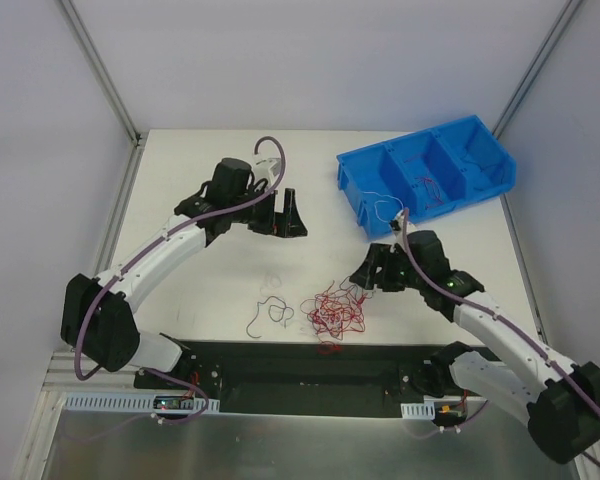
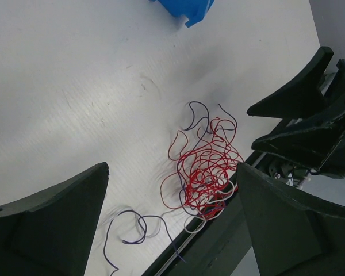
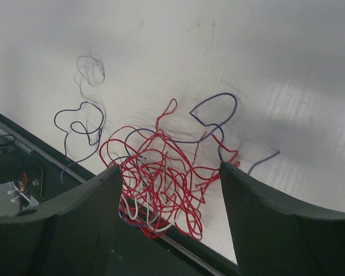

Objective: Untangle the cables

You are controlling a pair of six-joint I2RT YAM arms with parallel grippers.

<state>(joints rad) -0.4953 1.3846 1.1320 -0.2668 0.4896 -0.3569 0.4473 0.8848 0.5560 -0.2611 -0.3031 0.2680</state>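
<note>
The cables form a mostly red tangle (image 1: 332,312) at the table's near edge, with white loops hanging over the black strip there (image 3: 155,190). The tangle also shows in the left wrist view (image 2: 207,172). A loose dark strand (image 1: 272,312) lies left of the tangle (image 2: 132,227), and a faint white strand (image 3: 89,72) lies beyond it. My right gripper (image 1: 368,274) hovers just right of the tangle, and its jaws (image 3: 170,167) stand open with the wires between and below them. My left gripper (image 1: 278,222) is open and empty, high over the table's middle (image 2: 172,167).
A blue three-compartment bin (image 1: 352,190) sits at the back right, with a few thin red wires (image 1: 430,190) inside and a white one (image 1: 385,205) trailing over its near wall. The black base strip (image 1: 310,365) runs along the table's near edge.
</note>
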